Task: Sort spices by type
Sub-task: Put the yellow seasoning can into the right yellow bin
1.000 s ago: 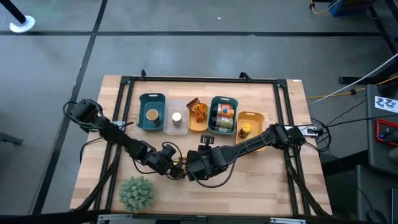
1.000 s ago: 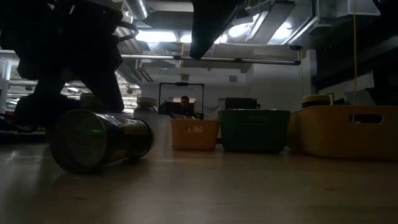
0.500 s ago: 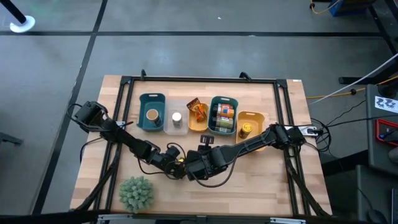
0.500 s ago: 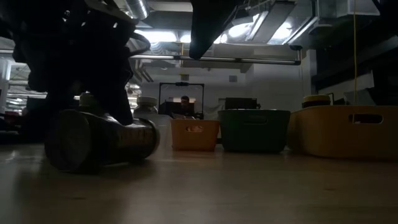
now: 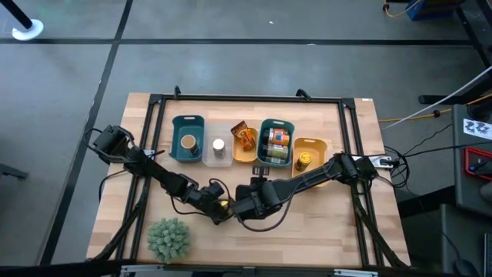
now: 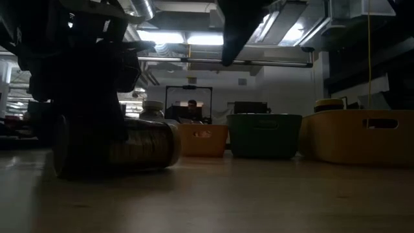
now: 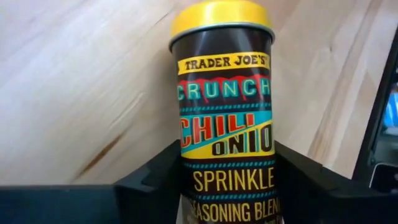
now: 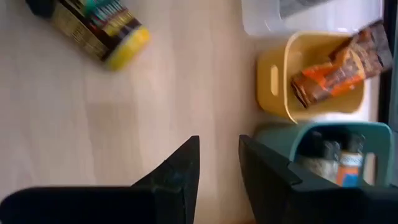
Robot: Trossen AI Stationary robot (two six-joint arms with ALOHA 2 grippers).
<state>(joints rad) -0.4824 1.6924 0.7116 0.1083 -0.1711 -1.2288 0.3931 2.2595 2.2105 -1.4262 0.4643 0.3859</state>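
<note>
The left gripper (image 7: 227, 186) has just clamped shut on the lying yellow-lidded spice jar (image 7: 225, 112), so it seems ready for lifting to a tray, while the right gripper (image 8: 219, 163), empty and nearly shut, hangs nearby.

Left arm: it comes in from 9 o'clock and reaches to the centre front of the counter.
Left gripper (image 5: 222, 213): low at the counter, fingers (image 7: 149, 186) closed on both sides of the spice tin (image 7: 225, 118).
Right arm: it comes in from 3 o'clock, bent toward the centre.
Right gripper (image 5: 244, 206): just beside the left one, fingers (image 8: 177, 171) nearly together, holding nothing.

Bushy plant (image 5: 168, 238) stands clear of the left tool (image 5: 221, 213).
</note>
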